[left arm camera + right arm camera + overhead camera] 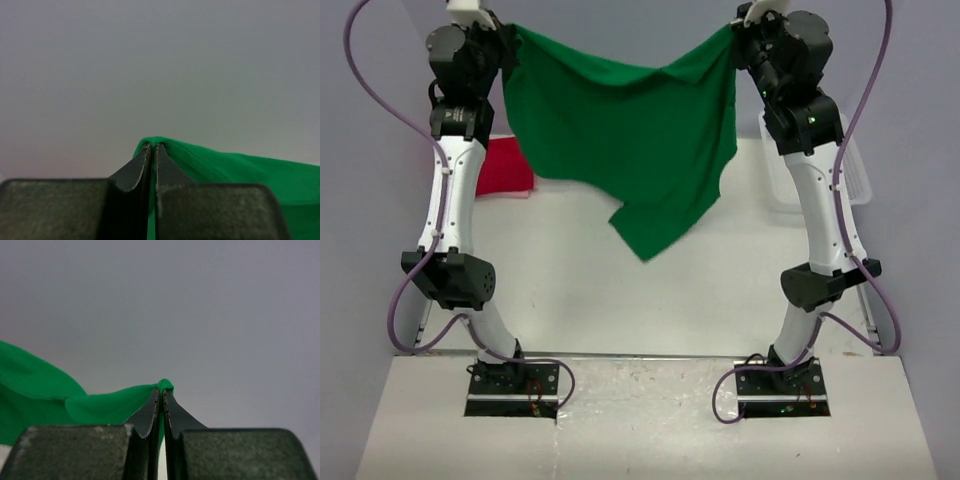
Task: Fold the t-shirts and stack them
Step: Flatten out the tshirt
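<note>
- My left pincer (151, 146) is shut tight on one top corner of the green t-shirt (620, 150), and my right pincer (162, 390) on the other. The shirt hangs between them above the table (570, 300).
- Each bite holds only a thin fold at the fingertips, so I judge a hard pull apart could slip it free.
- It sags, with one low corner hanging skewed, and may land crumpled.
- The red t-shirt (505, 170) lies behind my left arm, where swinging cloth might drag it.
- The basket (855, 180) sits behind my right arm. I cannot tell what is in it.

You have a white table (570, 300) in front of a plain grey-lilac wall (620, 12), lit evenly, with soft shadows.
</note>
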You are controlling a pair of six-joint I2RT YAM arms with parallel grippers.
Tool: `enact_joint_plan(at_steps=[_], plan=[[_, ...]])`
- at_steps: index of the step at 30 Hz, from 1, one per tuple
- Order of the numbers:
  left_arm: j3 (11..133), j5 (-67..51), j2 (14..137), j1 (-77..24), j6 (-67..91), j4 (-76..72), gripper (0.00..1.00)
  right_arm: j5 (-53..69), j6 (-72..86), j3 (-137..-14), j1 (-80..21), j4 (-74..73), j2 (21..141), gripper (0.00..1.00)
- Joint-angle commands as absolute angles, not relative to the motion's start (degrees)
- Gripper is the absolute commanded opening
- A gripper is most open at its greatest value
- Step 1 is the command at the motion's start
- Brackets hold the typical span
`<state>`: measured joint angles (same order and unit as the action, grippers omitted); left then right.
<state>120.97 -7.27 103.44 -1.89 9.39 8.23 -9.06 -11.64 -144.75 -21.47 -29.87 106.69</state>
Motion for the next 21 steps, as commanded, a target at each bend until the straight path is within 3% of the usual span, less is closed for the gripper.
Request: enact_joint_plan(at_steps=[1,7,10,13,15,19,21], plan=[[128.1,-8.2,101.4,0.0,7.9,4.2,0.00,-6.1,-12.7,-148.5,-20.6,-20.5,99.7,0.00],[124.2,-9.1,98.3,1.6,7.2,3.4,0.00,-4.1,-10.0,-143.2,-18.3,-24.5,98.7,0.00],[114.4,-9.2,97.0,1.6,5.3,5.5,0.01,-5.1,-7.1,-134.3,-17.8,-29.9,97.5,0.00],[105.9,-9.4,95.7,1.6,6.4,10.8,0.04,-4.7,-1.2,-119.9,-17.5,-34.2,95.0,0.00],[99.5,-10.3,95.9,1.6,11.0,18.2,0.00,-4.7,3.4,-108.1,-17.7,-36.9,93.2,0.00],[78.1,-11.8,91.2,1.4,20.7,23.0,0.00,-11.6,15.0,-82.6,-20.4,-39.8,86.9,0.00],[69.6,-13.0,87.5,1.2,22.1,24.6,0.00,-12.0,19.9,-76.1,-21.4,-40.9,82.2,0.00]])
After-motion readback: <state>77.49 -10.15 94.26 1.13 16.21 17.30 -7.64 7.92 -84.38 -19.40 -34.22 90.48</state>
